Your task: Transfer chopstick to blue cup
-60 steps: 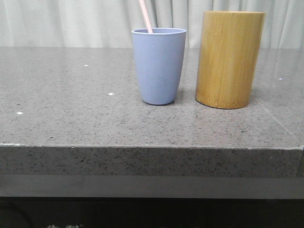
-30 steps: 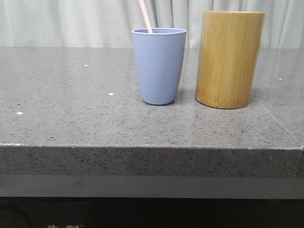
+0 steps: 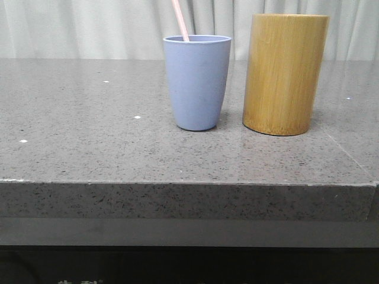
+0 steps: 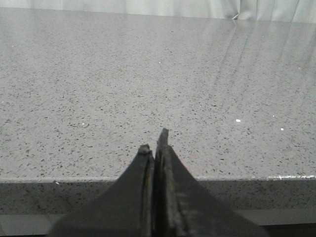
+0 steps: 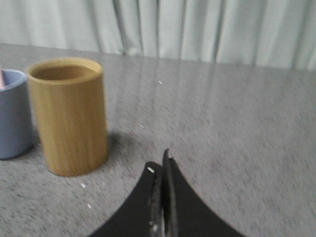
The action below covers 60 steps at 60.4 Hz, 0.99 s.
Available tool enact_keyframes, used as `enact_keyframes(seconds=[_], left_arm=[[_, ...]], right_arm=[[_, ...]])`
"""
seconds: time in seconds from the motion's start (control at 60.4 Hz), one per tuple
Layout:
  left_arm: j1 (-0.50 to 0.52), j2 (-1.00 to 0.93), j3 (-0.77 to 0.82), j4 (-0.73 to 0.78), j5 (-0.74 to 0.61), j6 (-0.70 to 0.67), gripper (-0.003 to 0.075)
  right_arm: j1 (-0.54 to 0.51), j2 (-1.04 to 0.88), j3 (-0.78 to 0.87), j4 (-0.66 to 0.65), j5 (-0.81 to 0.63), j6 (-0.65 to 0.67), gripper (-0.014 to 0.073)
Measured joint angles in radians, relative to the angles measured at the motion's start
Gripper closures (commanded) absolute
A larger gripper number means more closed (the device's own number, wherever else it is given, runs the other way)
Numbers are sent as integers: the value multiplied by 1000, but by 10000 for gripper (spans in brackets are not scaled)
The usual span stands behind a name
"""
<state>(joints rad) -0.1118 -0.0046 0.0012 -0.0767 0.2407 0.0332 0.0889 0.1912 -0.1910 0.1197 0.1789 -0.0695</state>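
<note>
The blue cup [image 3: 197, 81] stands upright on the grey stone table [image 3: 89, 148]. A pale pink chopstick [image 3: 180, 19] leans out of it, only its upper end showing. The cup's edge also shows in the right wrist view [image 5: 12, 121], with a sliver of pink chopstick [image 5: 1, 79] at the frame edge. My left gripper [image 4: 155, 143] is shut and empty over the table's front edge, away from both cups. My right gripper [image 5: 160, 163] is shut and empty, to the right of the bamboo cylinder. Neither gripper shows in the front view.
A taller tan bamboo cylinder [image 3: 285, 74] stands just right of the blue cup; the right wrist view [image 5: 68, 116] shows it open-topped, with nothing visible inside. Pale curtains [image 3: 89, 26] hang behind the table. The table's front edge [image 3: 177, 183] runs across the front view.
The cups and chopstick stand as before; the front view has shifted very slightly to the left.
</note>
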Motion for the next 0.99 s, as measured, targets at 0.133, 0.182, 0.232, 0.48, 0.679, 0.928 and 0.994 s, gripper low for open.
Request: enact_keyframes(seconds=[0.133,0.182,0.232,0.48,0.679,0.928,0.994], left_arm=[[0,0,0,0,0,0,739],[0,0,0,0,0,0,739],[0,0,0,0,0,0,739],[0,0,0,0,0,0,739],[0,0,0,0,0,0,739],[0,0,0,0,0,0,739],[0,0,0,0,0,0,739]], right_arm=[[-36,-87,108,-5,-6,12,681],[-43,-118,140,-6,-6,12,681],[-49,-142,174,-6,-6,12,681],[-76,-202,219,-7,4,14,681],[-76,-202,219,-7,10,14,681],[-76,-202,219,-8,10,14,681],[-76,-202,219,-8,10,14,681]])
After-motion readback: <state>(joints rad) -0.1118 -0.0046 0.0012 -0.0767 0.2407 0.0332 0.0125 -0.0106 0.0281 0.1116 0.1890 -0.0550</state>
